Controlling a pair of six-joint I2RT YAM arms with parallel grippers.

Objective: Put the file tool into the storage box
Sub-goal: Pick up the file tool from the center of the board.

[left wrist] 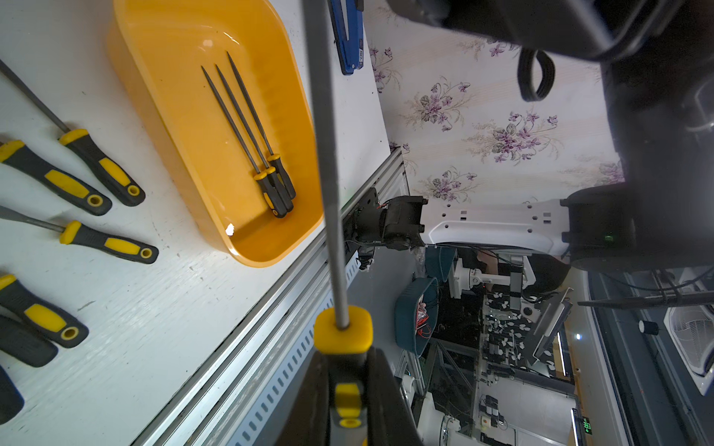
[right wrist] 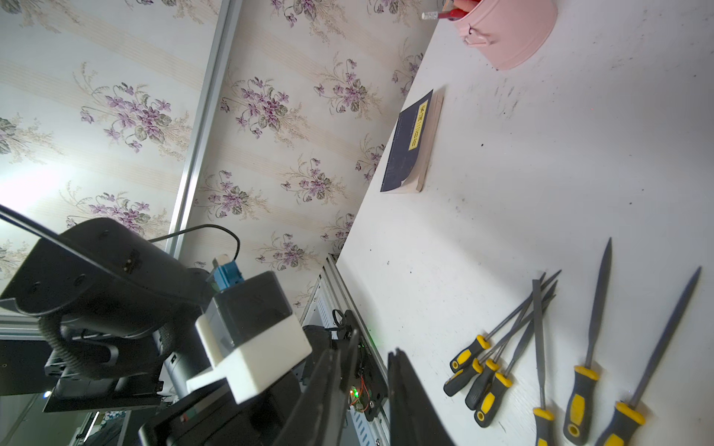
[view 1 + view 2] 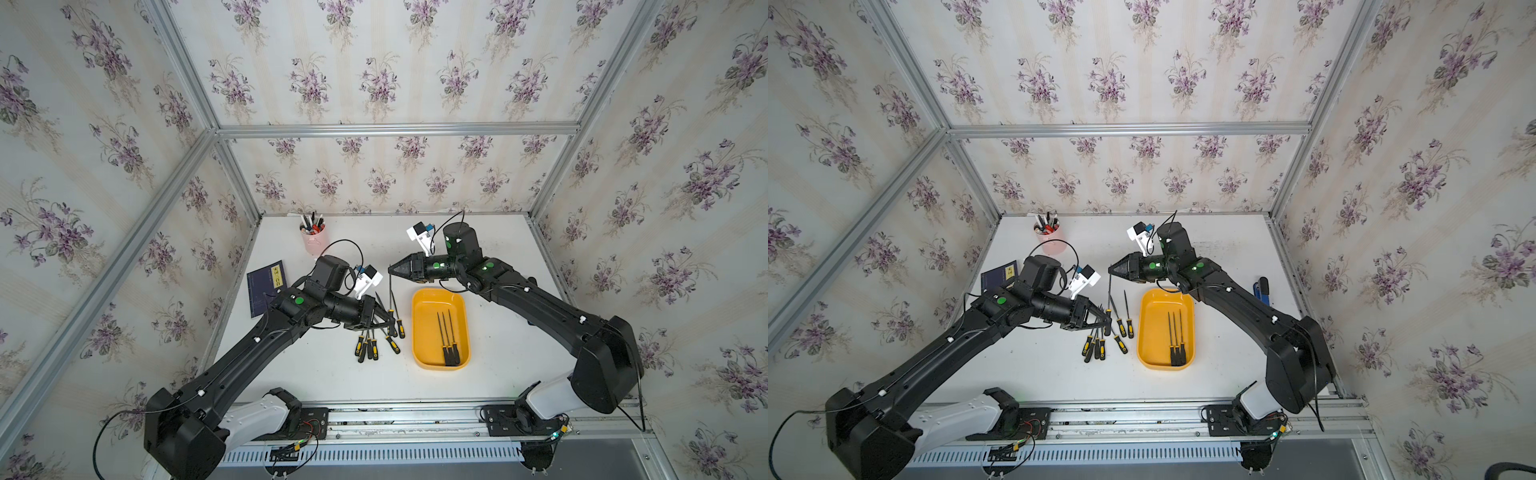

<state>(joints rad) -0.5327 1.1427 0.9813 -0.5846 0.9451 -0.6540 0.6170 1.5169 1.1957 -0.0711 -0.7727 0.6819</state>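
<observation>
Both top views looked steeply down from high above the near edge onto the whole table (image 3: pixel 332 382). Wrist cameras sat close behind the left hand (image 1: pixel 344 370) and right hand (image 2: pixel 374 347), looking obliquely down across the table. The left one shared the storage box (image 1: pixel 174 127) with both top views.

Three files (image 3: pixel 446 332) lie in the storage box (image 3: pixel 439 298); loose files (image 3: pixel 369 347) just left; pen cup (image 3: pixel 314 242) behind.

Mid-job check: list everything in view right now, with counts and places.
storage box: 1, orange-yellow, table centre
files in box: 3, dark handles, inside
loose files: 7, black-yellow handles, between box and left arm
held file: 1, black-yellow handle, above table
pen cup: 1, pink, back corner
book: 1, dark blue, near left arm
blue tool: 1, blue, beside right arm
left gripper: black, shut on held file's handle
right gripper: black, open at its tip
</observation>
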